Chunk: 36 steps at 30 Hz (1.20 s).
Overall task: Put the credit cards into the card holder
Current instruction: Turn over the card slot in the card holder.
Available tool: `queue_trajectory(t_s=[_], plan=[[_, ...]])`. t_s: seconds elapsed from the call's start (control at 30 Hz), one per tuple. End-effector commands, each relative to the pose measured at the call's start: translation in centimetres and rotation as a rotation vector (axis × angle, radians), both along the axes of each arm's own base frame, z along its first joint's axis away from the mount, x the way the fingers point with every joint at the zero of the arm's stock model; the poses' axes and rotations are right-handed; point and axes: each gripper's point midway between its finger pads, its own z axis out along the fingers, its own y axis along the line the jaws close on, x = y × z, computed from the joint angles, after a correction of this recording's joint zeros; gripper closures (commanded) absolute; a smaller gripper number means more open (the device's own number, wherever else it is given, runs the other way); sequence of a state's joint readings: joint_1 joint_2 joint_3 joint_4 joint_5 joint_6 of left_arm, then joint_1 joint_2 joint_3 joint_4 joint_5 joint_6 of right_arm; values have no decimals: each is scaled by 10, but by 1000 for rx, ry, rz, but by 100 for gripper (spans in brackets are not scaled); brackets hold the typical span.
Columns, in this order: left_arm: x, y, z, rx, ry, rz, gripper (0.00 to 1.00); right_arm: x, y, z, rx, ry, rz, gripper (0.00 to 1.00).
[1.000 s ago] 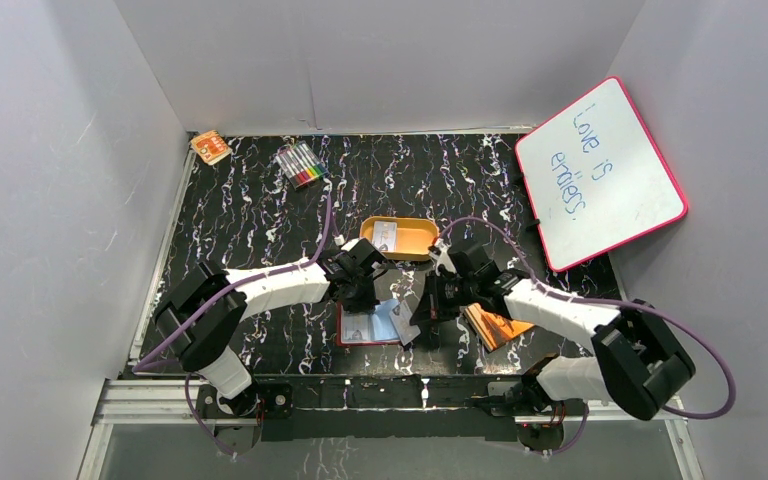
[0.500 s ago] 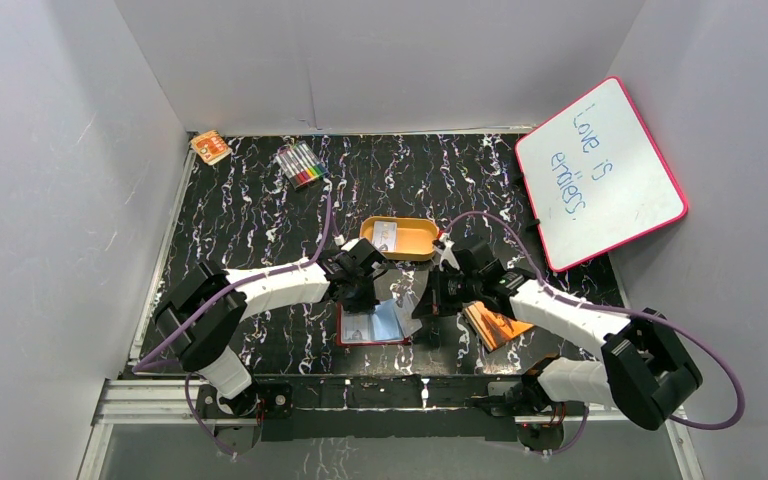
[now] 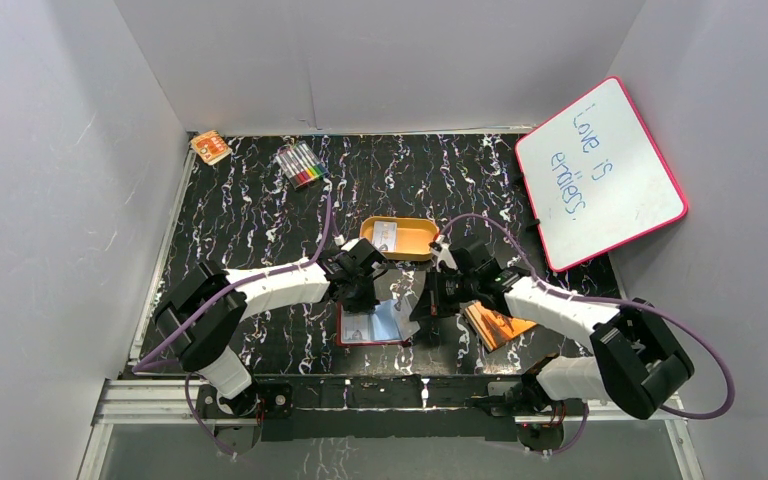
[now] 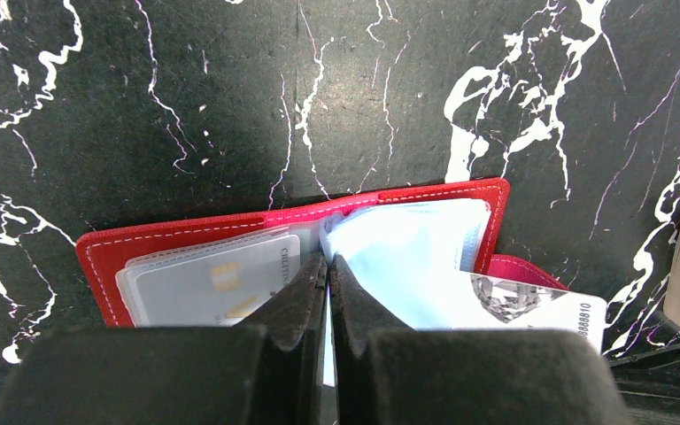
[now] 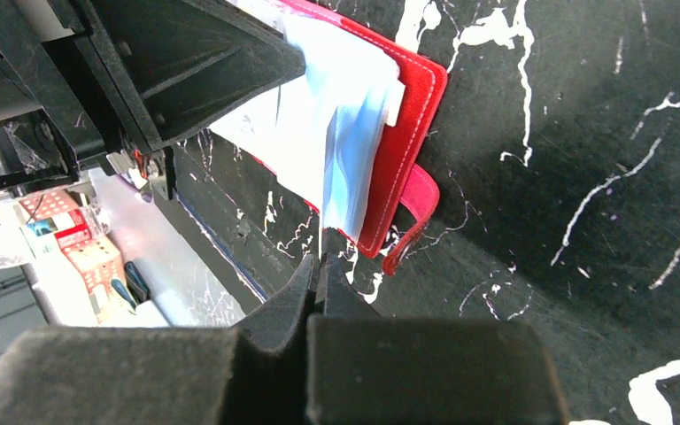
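Your card holder (image 4: 168,237) is lying open on the bench (image 4: 142,106), red cover down and its pale pockets facing up. Your left pincer (image 4: 328,266) is pressing down on the fold at the middle of the holder, its jaws closed tight with the pale plastic pockets pinched between them. Your right pincer (image 5: 320,266) is hanging just off the holder's right edge, beside the closing tab, and it is pinching a credit card (image 4: 536,305) by one end. That card is slanting toward the holder, its far corner lying against the loose pale blue sleeve of the right-hand page. A second credit card (image 4: 212,283) is sitting inside the clear pocket on the holder's left-hand page. Just beyond the holder, an orange tin (image 3: 415,240) is standing open with a third credit card (image 3: 386,235) inside. An orange booklet (image 3: 495,325) is lying to the right of the holder, partly under your right arm. A whiteboard (image 3: 600,170) is leaning well beyond the holder to the right, and a bundle of markers (image 3: 300,163) is lying well beyond it to the left.
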<state>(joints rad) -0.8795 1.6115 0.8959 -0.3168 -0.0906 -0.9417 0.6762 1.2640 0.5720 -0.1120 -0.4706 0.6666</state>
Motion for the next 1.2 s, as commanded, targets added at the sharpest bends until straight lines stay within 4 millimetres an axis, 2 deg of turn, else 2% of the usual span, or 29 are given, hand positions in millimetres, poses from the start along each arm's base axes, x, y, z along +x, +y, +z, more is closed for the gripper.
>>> queue_trajectory(t_s=[0.0,0.43,0.57,0.7,0.8,1.17], plan=[[-13,19,-9,76,31,-11,100,0,13,9,78,-2,53,100],[-10,16,-1,64,14,-14,99,-8,25,4,132,42,124,100],[-6,15,10,66,-4,-25,89,-7,27,2,131,44,120,100],[-3,14,20,59,-19,-34,74,-7,27,-1,125,53,114,100],[-2,13,27,48,-29,-42,66,-7,28,-3,122,59,113,100],[2,-3,59,-25,-56,-75,50,-8,36,-2,131,59,128,100]])
